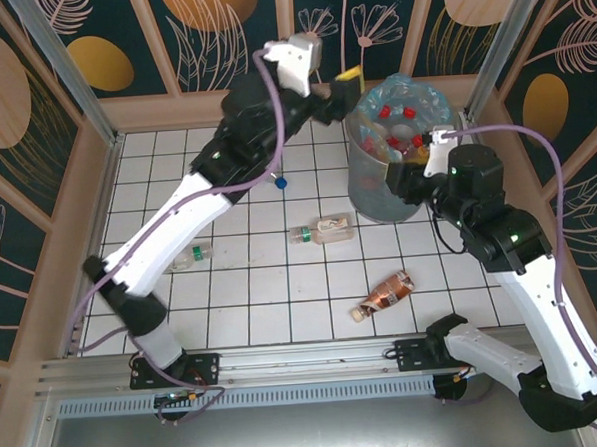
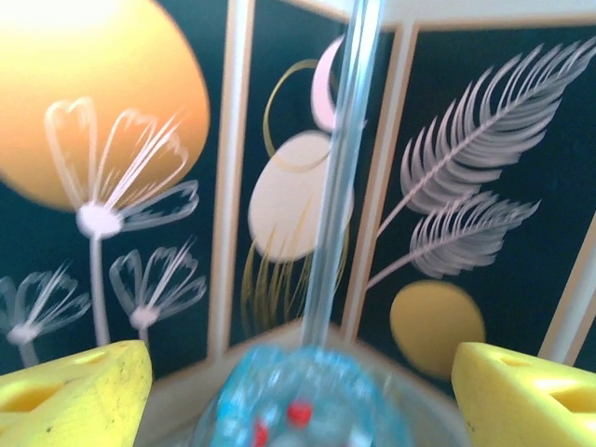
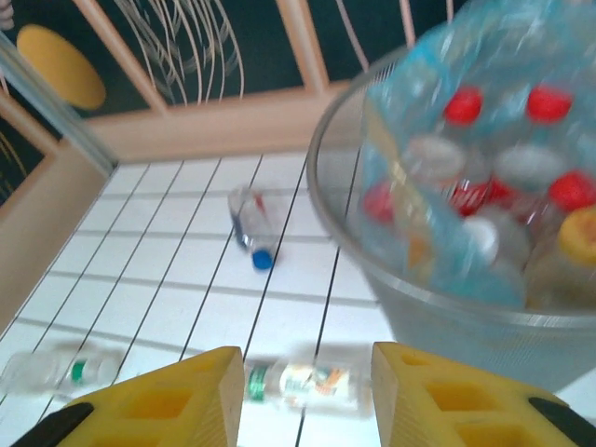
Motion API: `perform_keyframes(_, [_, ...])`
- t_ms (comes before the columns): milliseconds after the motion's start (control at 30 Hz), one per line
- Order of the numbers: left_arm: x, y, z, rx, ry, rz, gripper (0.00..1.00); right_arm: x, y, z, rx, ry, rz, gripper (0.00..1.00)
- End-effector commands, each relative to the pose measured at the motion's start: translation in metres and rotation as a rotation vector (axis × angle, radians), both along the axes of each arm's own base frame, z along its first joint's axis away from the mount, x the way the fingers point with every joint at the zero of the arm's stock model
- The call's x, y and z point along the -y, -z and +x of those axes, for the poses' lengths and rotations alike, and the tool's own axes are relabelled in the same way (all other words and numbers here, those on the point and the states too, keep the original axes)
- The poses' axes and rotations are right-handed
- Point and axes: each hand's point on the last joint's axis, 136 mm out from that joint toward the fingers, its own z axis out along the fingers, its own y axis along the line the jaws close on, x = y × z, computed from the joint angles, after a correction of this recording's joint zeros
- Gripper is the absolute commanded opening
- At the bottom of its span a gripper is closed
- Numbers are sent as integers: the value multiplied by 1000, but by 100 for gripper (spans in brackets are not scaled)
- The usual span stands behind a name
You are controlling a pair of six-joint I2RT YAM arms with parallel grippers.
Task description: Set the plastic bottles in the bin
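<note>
Receiving bin: tall grey wire-mesh wastebasket, blue-bag-lined [image 1: 369,195], packed with red-capped clear plastic bottles [image 1: 398,118].
Left gripper [image 2: 298,396]: over bin's rim, released, empty, sited for drops.
Right gripper [image 3: 307,396]: beside bin, released, empty.
Loose bottles [image 1: 324,229]: four on white gridded bench [image 1: 252,296], near bin.

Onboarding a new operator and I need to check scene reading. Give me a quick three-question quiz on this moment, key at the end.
1. True or false: the left gripper is holding a bottle.
2. In the top view, how many plastic bottles lie on the table outside the bin?
3. Fill in: the crushed bottle lying nearest the arm bases has a ____ label.
Key: 1 false, its jaws stand open with nothing between them. 2 four. 3 brown.
</note>
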Motion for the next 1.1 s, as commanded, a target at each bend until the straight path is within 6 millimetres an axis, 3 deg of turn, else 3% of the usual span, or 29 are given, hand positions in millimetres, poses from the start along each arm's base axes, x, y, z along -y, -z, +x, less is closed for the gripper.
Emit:
perform_keyframes(0, [-41, 41, -8, -25, -132, 125, 85, -14, 62, -20, -256, -16, 10, 41])
perform_keyframes(100, [-85, 76, -18, -76, -259, 187, 85, -35, 106, -30, -387, -33, -43, 43])
perform_keyframes(200, [-122, 115, -29, -131, -359, 243, 86, -44, 148, -46, -498, -41, -159, 48])
perform_keyframes(333, [-151, 165, -48, -186, -395, 290, 86, -57, 189, -76, -582, -181, -347, 55])
perform_keyframes(433, [-158, 199, -66, -205, -340, 325, 87, -73, 188, -90, -538, -343, -494, 59])
perform_keyframes(500, [-158, 219, -84, -186, -255, 355, 88, -87, 175, -86, -510, -402, -487, 61])
perform_keyframes(567, [-161, 234, -98, -160, -200, 371, 89, -116, 158, -95, -444, -608, -444, 62])
perform_keyframes(633, [-157, 250, -116, -129, -100, 438, 89, -129, 147, -87, -381, -677, -526, 62])
perform_keyframes(733, [-157, 261, -135, -101, -5, 536, 90, -127, 159, -79, -369, -783, -734, 62])
perform_keyframes(833, [-161, 272, -149, -45, 54, 627, 91, -109, 183, -76, -331, -917, -950, 62])
perform_keyframes(967, [-167, 286, -157, 29, 79, 695, 94, -91, 197, -70, -172, -1035, -1063, 57])
perform_keyframes(1067, [-163, 299, -166, 79, 137, 712, 96, -74, 220, -79, -146, -1098, -1119, 55])
